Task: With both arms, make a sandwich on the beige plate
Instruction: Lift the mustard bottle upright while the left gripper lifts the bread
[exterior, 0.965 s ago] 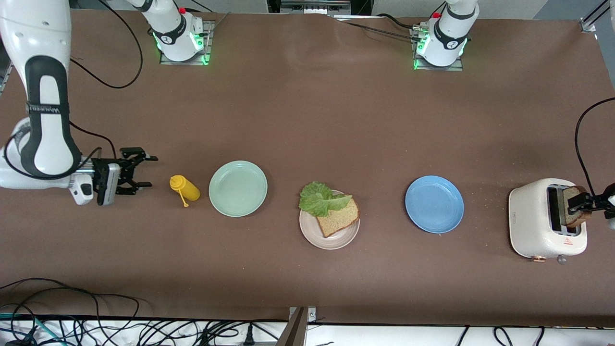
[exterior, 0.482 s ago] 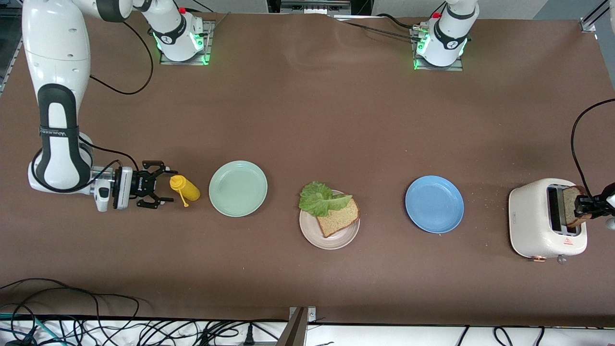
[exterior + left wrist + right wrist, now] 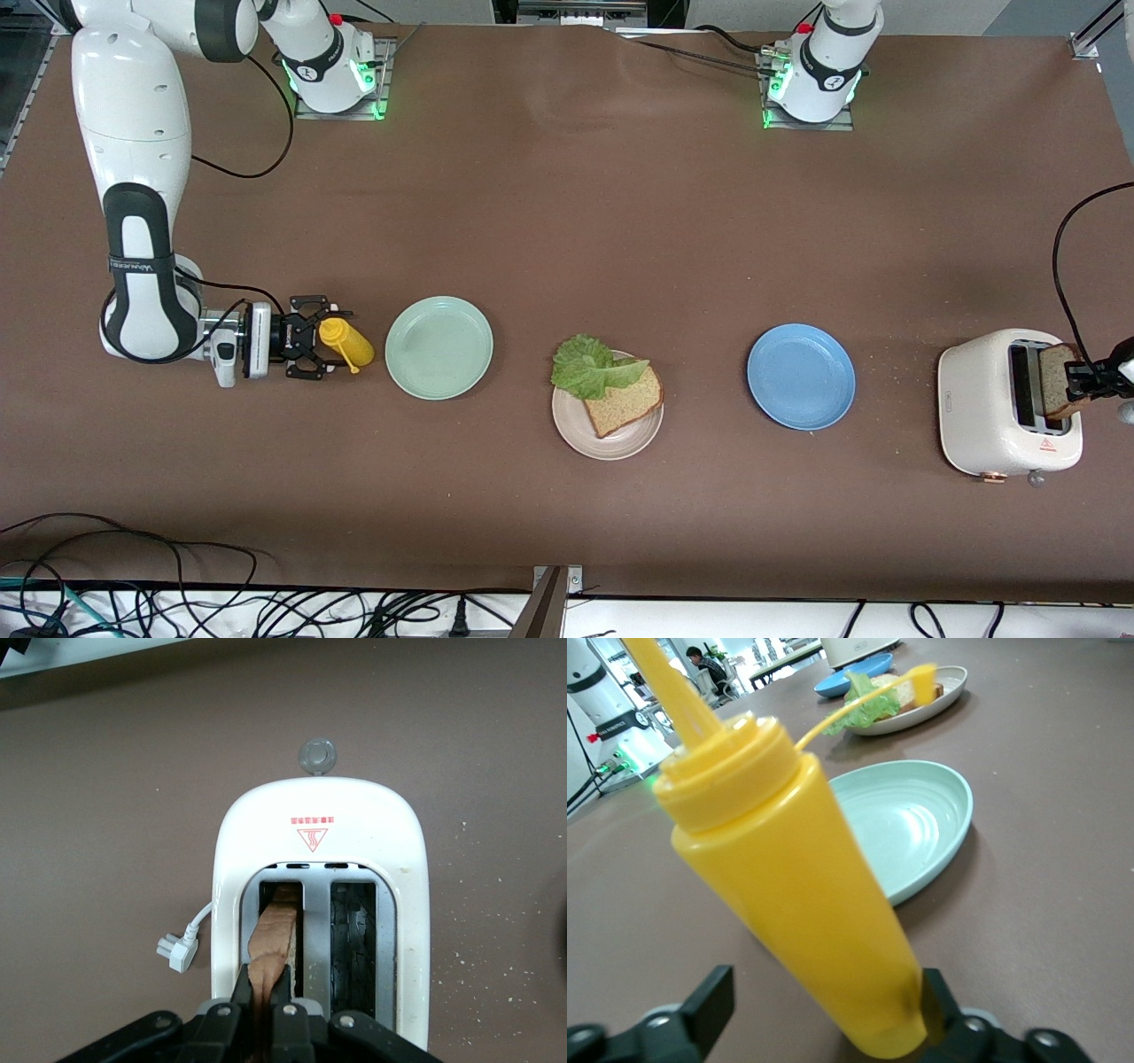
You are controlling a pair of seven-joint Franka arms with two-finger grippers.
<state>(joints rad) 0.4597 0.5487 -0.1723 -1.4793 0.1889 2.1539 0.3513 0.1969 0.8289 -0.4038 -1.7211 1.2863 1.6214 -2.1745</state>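
The beige plate holds one brown bread slice with a green lettuce leaf lying partly on it. A second bread slice stands in a slot of the white toaster. My left gripper is shut on its top edge. The left wrist view shows the fingers of the left gripper pinching that slice over the slot. My right gripper is open, with a yellow squeeze bottle between its fingers. In the right wrist view the bottle is near the right-hand finger of the right gripper.
A mint-green plate sits between the bottle and the beige plate. A blue plate sits between the beige plate and the toaster. The toaster's plug lies loose on the brown table. Cables hang along the table's near edge.
My right gripper has moved along the table toward the yellow bottle, and its open fingers now stand on either side of it. My left gripper has closed on the slice at the toaster.
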